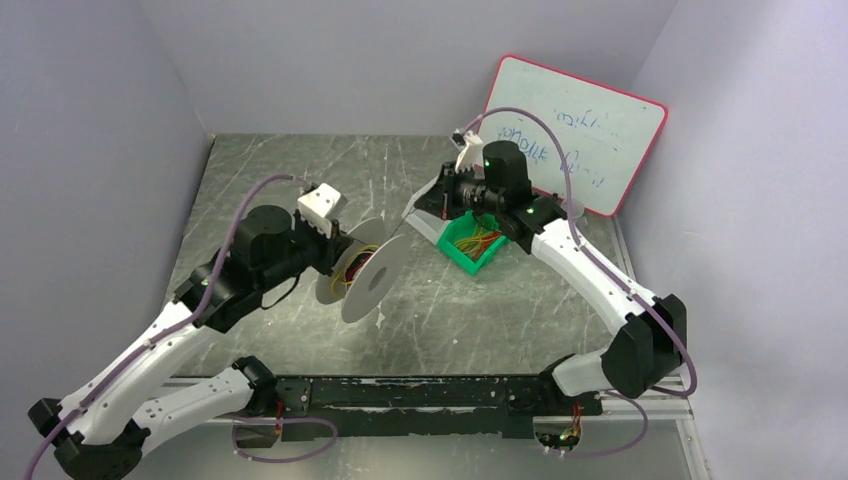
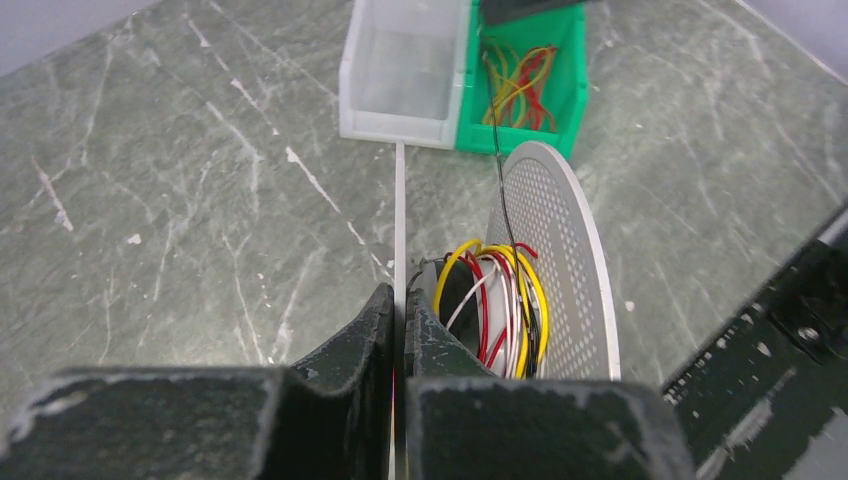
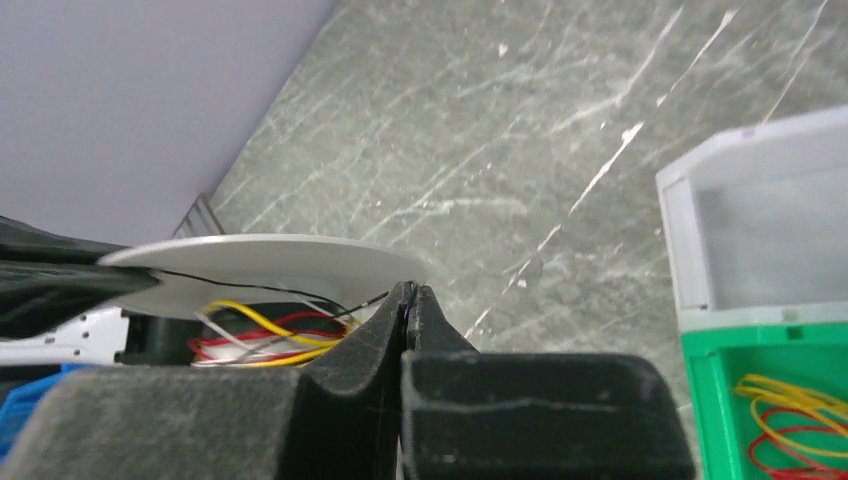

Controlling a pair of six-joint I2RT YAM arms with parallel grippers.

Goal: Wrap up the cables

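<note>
Black cable (image 2: 498, 150) is up off the table (image 2: 200, 200), stretched from the spool (image 2: 560, 240) towards the green bin (image 2: 530, 140). The right gripper (image 3: 410, 296) is closed tight, pinching that cable at its fingertips well clear of the spool's rim. The left gripper (image 2: 400, 300) is clamped narrow on the thin edge of one spool flange, holding the spool on its side above the table. Wound cables (image 2: 500, 310) in yellow, red and white sit on the core. Loose cables (image 2: 520, 85), yellow and red, lie in the green bin, which touches a clear bin (image 2: 395, 125).
</note>
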